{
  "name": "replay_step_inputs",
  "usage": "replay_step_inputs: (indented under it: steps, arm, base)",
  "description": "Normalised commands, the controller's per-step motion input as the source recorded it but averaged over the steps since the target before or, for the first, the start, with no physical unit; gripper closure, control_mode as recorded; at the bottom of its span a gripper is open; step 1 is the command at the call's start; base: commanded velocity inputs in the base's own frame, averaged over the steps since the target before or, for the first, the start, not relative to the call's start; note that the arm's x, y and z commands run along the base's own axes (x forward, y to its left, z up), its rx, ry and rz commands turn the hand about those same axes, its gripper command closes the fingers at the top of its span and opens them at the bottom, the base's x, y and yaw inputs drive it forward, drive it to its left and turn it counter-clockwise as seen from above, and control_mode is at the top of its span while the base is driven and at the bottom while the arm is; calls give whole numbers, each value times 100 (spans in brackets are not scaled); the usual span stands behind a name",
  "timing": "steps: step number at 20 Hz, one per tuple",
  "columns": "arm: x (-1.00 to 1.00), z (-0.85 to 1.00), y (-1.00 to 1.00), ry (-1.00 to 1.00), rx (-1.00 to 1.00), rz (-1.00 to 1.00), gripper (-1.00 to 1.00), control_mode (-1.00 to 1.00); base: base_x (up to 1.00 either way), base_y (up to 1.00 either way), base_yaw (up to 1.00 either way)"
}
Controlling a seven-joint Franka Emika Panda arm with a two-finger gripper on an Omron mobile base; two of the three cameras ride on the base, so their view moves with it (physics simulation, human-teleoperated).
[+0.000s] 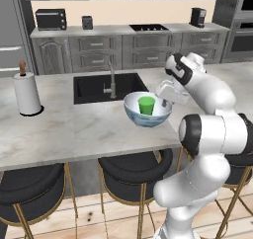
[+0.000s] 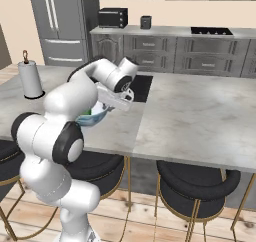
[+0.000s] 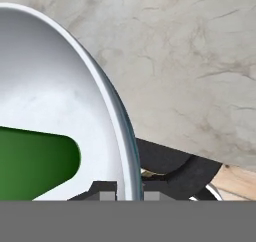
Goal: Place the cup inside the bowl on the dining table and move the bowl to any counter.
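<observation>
My hand is pinched shut on the rim of the bowl, one finger inside the wall and one outside, at the side nearest the arm. The bowl looks to be just above the surface, near the sink, with the cup already standing upright inside it.

What worries me is that narrow bite on a thin, curved rim. All the bowl's weight hangs off one edge, so I judge it could swivel between my fingers or slip out if I swing fast toward the counter. A tilt would topple the cup or roll it over the lip. The faucet stands close behind the bowl and could catch it.

The bowl is wide, white inside and pale blue outside; the cup is small, plain and bright green.
</observation>
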Motion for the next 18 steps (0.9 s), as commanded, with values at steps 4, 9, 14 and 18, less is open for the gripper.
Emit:
replay_step_inputs:
  steps: [4, 9, 14, 18]
  arm:
    - [-38, 34, -31, 3, 0, 0, 100, -100]
    - [-40, 32, -32, 2, 0, 0, 100, -100]
    - [-40, 30, -31, 0, 0, 0, 100, -100]
    - [-33, 26, -28, 0, 0, 0, 100, -100]
  base:
    - [0, 0, 0]
    - [0, 0, 0]
    - [0, 0, 0]
    - [0, 0, 0]
